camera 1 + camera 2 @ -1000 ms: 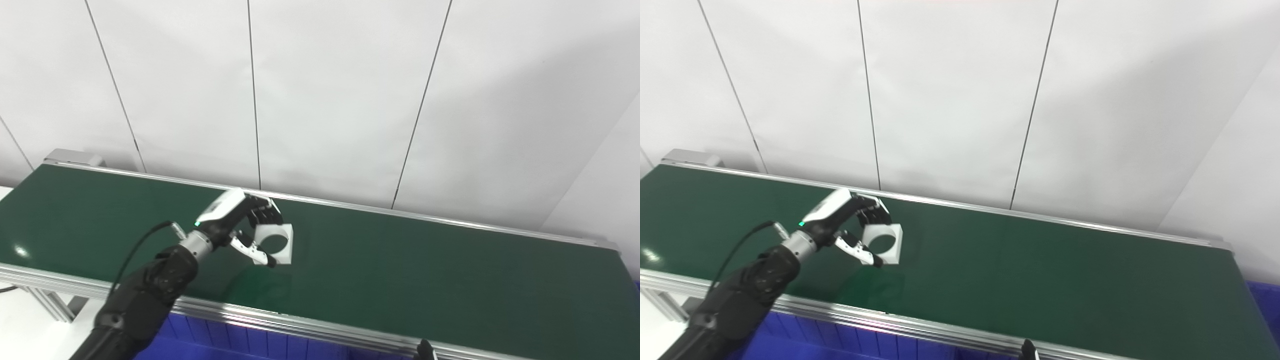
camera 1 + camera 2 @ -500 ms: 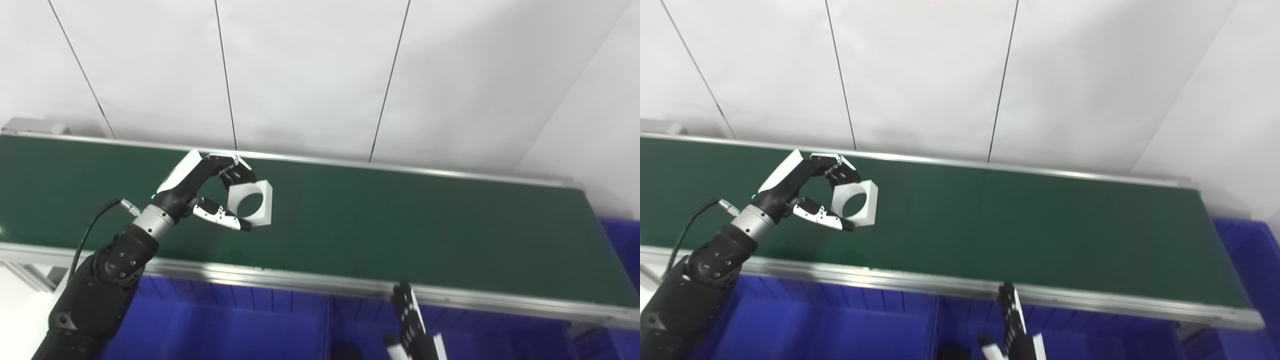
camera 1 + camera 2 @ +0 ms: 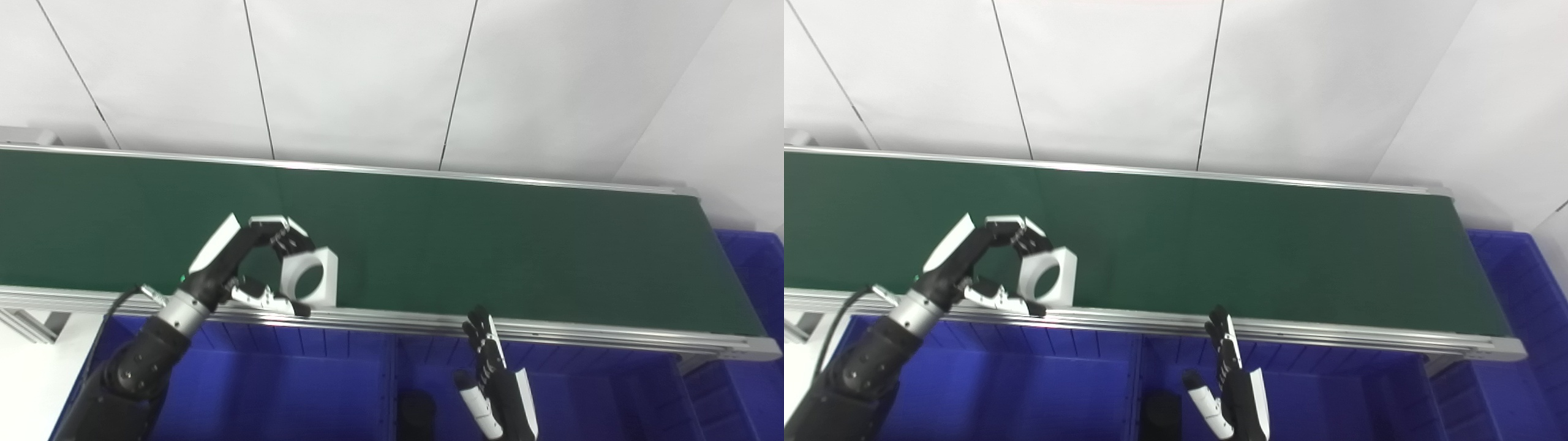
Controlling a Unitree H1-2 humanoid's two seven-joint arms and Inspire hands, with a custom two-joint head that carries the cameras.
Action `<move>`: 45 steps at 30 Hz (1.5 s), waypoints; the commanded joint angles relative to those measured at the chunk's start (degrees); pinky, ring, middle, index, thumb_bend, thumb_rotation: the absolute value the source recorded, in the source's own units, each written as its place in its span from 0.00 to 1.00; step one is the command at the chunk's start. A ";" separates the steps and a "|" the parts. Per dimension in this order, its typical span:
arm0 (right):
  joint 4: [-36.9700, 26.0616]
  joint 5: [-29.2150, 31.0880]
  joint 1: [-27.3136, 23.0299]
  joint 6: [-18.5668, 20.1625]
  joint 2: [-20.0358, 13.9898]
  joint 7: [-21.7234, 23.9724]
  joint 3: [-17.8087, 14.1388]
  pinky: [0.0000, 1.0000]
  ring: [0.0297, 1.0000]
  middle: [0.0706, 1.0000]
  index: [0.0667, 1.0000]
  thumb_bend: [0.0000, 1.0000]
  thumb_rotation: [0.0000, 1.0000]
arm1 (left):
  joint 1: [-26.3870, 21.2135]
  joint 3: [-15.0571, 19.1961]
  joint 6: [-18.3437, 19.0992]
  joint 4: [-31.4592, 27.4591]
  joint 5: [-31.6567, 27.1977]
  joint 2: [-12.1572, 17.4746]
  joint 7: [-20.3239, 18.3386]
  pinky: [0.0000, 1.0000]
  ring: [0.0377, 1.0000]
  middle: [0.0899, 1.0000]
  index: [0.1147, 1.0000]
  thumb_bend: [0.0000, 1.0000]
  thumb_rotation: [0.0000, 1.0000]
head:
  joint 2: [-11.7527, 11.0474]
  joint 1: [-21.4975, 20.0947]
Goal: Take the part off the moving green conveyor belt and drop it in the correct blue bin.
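Observation:
My left hand (image 3: 245, 263) is shut on a white square part with a round hole (image 3: 309, 277) and holds it in the air over the near edge of the green conveyor belt (image 3: 465, 239). The part also shows in the right eye view (image 3: 1047, 277). My right hand (image 3: 497, 392) is open and empty, fingers pointing up, below the belt's front rail over the blue bins. A blue bin (image 3: 257, 392) lies under my left hand, and another blue bin (image 3: 612, 398) lies to its right.
The belt's silver front rail (image 3: 551, 331) runs across the view. A dark object (image 3: 416, 413) sits at the divider between the two near bins. A further blue bin (image 3: 747, 251) stands at the belt's right end. A white panelled wall is behind.
The camera has tilted down, showing more of the bins. My left hand has carried the part from over the belt's middle toward its near edge. My right hand has risen further into view.

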 commanded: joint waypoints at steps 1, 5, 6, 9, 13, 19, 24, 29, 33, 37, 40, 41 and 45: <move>-2.26 0.37 0.15 -0.96 0.64 0.13 0.35 0.99 0.98 0.97 1.00 0.78 0.77 | -0.19 0.05 -1.88 -3.16 0.62 0.16 0.01 0.39 0.43 0.40 0.48 0.51 0.00 | 0.37 0.16; -2.42 -0.32 -0.02 -1.45 0.38 -0.10 0.27 0.99 0.98 0.98 1.00 0.77 0.79 | 3.25 -0.61 -0.63 -6.65 2.02 -0.12 -0.34 0.40 0.44 0.40 0.47 0.51 0.00 | 0.50 0.28; -2.38 -0.47 -0.05 -1.56 0.36 -0.14 0.26 0.99 0.98 0.98 1.00 0.77 0.79 | 3.41 -0.59 -0.42 -6.88 2.12 -0.14 -0.40 0.40 0.44 0.40 0.47 0.51 0.00 | 0.50 0.28; -3.00 0.96 0.03 -0.87 0.26 0.50 0.37 0.99 0.98 0.98 1.00 0.76 0.78 | 5.85 -1.45 2.13 -9.39 1.70 -0.09 -2.06 0.37 0.42 0.40 0.47 0.51 0.00 | 0.88 0.67; -3.53 0.46 0.25 -0.35 0.29 0.10 0.23 1.00 0.98 0.98 1.00 0.77 0.77 | 7.76 -2.22 3.81 -10.66 2.11 -0.28 -3.13 0.30 0.36 0.39 0.47 0.51 0.00 | 1.16 0.80; -3.97 1.33 0.36 -0.60 0.19 0.43 0.35 1.00 0.97 0.98 1.00 0.75 0.76 | 8.55 -3.07 6.25 -9.70 5.21 0.13 -4.34 0.36 0.40 0.40 0.47 0.51 0.00 | 1.38 0.86; -3.97 0.94 0.44 -1.27 0.06 0.22 0.31 0.98 0.96 0.97 1.00 0.75 0.76 | 7.87 -4.17 8.55 -8.40 9.24 1.31 -5.61 0.41 0.44 0.39 0.48 0.51 0.00 | 1.76 1.20; -4.62 0.78 0.75 -0.82 0.23 0.16 0.42 0.98 0.97 0.97 1.00 0.75 0.76 | 7.38 -5.36 12.05 -8.49 11.02 2.36 -8.13 0.45 0.47 0.39 0.48 0.51 0.00 | 2.07 1.17; -4.90 0.82 0.81 -0.59 0.23 0.31 0.55 0.99 0.97 0.97 1.00 0.76 0.77 | 7.10 -6.43 14.83 -9.34 15.22 3.17 -8.79 0.48 0.49 0.40 0.48 0.51 0.00 | 2.16 1.34; -4.81 0.02 0.77 -0.79 0.40 -0.16 0.44 0.99 0.96 0.97 1.00 0.76 0.77 | 7.11 -7.06 17.76 -10.33 18.97 3.50 -8.85 0.48 0.49 0.40 0.48 0.51 0.00 | 2.21 1.34; -4.90 0.65 0.74 -0.99 0.54 0.01 0.49 0.98 0.96 0.97 1.00 0.77 0.77 | 6.99 -8.12 19.63 -11.45 23.41 4.04 -8.98 0.37 0.40 0.43 0.44 0.51 0.00 | 2.28 1.30; -4.91 0.78 0.71 -0.92 0.53 0.09 0.52 0.98 0.96 0.97 1.00 0.76 0.76 | 6.98 -8.54 19.94 -11.66 25.00 4.23 -8.77 0.33 0.36 0.43 0.43 0.51 0.00 | 2.25 1.36; -5.08 1.37 0.71 -0.54 0.39 0.51 0.77 0.99 0.97 0.98 1.00 0.77 0.77 | 7.04 -9.63 20.64 -12.12 29.23 4.66 -8.38 0.39 0.46 0.41 0.48 0.51 0.00 | 2.32 1.45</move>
